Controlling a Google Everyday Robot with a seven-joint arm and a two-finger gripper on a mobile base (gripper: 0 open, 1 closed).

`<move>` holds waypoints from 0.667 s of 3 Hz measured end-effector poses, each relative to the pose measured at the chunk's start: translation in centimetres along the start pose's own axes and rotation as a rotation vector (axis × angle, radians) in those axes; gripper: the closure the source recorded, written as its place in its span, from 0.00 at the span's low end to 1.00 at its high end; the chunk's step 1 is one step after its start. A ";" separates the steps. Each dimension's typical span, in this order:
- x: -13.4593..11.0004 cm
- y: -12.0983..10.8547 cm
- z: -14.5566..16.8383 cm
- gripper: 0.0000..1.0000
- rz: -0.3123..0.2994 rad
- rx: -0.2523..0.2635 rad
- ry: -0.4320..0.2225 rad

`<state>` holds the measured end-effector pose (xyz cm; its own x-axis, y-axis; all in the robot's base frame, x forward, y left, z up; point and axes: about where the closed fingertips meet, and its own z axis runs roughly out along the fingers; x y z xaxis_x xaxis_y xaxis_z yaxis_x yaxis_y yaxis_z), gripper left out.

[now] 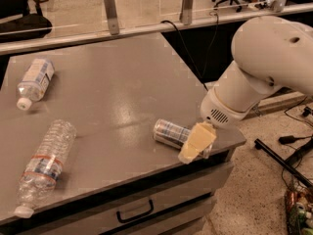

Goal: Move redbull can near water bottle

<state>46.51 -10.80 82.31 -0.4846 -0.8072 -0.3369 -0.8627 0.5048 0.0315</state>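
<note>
The redbull can point(168, 131) lies on its side near the front right corner of the grey table point(117, 97), its silver-and-blue body pointing left. My gripper point(194, 147) is open over the can's right end; one pale yellow finger point(197, 140) covers that end. The white arm point(254, 72) comes in from the right. The water bottle point(45, 163), long, clear and ribbed with a red-and-blue band, lies at the front left with its white cap toward the front edge. The can is well to the right of it, apart from it.
A shorter bottle point(35, 80) with a large white-blue label lies at the back left. The table's front edge and right corner are just beside the gripper. A drawer handle point(135, 211) shows below. Cables point(293, 151) lie on the floor at right.
</note>
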 end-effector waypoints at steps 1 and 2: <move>0.4 0.0 0.1 0.39 0.002 0.025 0.025; 0.2 0.0 -0.1 0.62 -0.006 0.037 0.027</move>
<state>46.39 -11.01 82.38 -0.4834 -0.8182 -0.3113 -0.8600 0.5103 -0.0060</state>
